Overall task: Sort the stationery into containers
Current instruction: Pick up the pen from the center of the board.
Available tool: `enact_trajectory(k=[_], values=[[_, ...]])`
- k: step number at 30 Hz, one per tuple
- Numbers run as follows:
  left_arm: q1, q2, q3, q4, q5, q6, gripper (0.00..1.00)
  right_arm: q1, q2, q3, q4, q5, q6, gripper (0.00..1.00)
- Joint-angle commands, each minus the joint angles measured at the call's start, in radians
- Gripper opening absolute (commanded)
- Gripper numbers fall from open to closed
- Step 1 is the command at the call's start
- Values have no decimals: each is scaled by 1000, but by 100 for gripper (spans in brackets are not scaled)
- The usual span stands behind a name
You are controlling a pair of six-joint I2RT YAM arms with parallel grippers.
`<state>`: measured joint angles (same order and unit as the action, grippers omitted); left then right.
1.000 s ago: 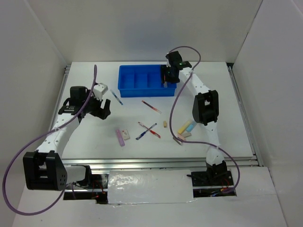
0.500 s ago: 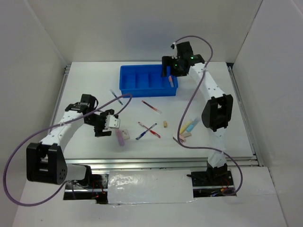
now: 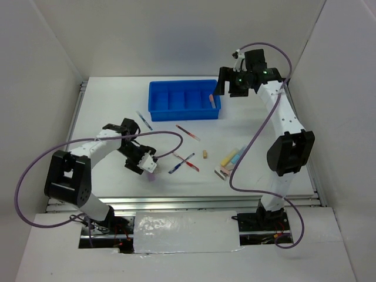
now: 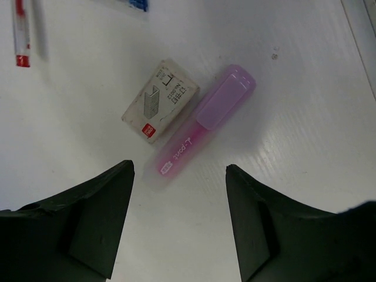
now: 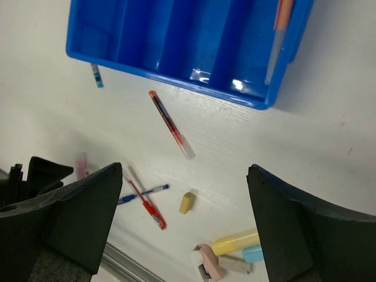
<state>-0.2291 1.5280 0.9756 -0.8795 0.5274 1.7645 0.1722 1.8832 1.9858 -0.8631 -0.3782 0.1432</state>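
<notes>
The blue tray stands at the back; an orange marker lies in its rightmost compartment, also in the right wrist view. My right gripper is open and empty, raised beside the tray's right end. My left gripper is open, low over the table, its jaws just short of a pink marker that lies beside a small white box. Loose on the table are a red pen, crossed red and blue pens, a tan piece and a yellow marker.
A blue-white pen lies left of the tray. A light blue marker and a pink dispenser lie beside the yellow marker. White walls close in the table on three sides. A metal rail runs along the front edge.
My right gripper let go of the orange marker in the tray's right compartment and rose to the right. My left gripper swung from the left side down to the pink marker.
</notes>
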Motion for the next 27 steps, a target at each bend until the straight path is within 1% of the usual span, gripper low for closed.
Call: enact_trajectory(k=[1, 8, 13, 14, 17, 22, 25, 26, 27], values=[[-26, 34, 9, -4, -35, 93, 75, -37, -47, -5, -47, -31, -4, 93], [-72, 129, 37, 16, -102, 52, 72, -69, -67, -31, -45, -54, -1, 92], [-81, 152, 15, 57, -155, 32, 65, -69, -81, -39, -45, -73, 1, 91], [-81, 149, 9, 59, -162, 30, 57, -66, -87, -42, -44, -76, 2, 91], [-85, 129, -20, 70, -202, 1, 45, -65, -105, -59, -37, -88, 4, 91], [-81, 63, -89, 83, -204, -46, 41, -51, -145, -108, -24, -117, 7, 90], [-81, 8, -112, 71, -178, -100, 32, -40, -183, -154, -7, -129, 10, 90], [-79, -3, -107, 54, -165, -124, 27, -37, -199, -182, -1, -140, 15, 89], [-73, -31, -88, 41, -137, -179, 25, -34, -208, -197, 15, -145, 21, 89]])
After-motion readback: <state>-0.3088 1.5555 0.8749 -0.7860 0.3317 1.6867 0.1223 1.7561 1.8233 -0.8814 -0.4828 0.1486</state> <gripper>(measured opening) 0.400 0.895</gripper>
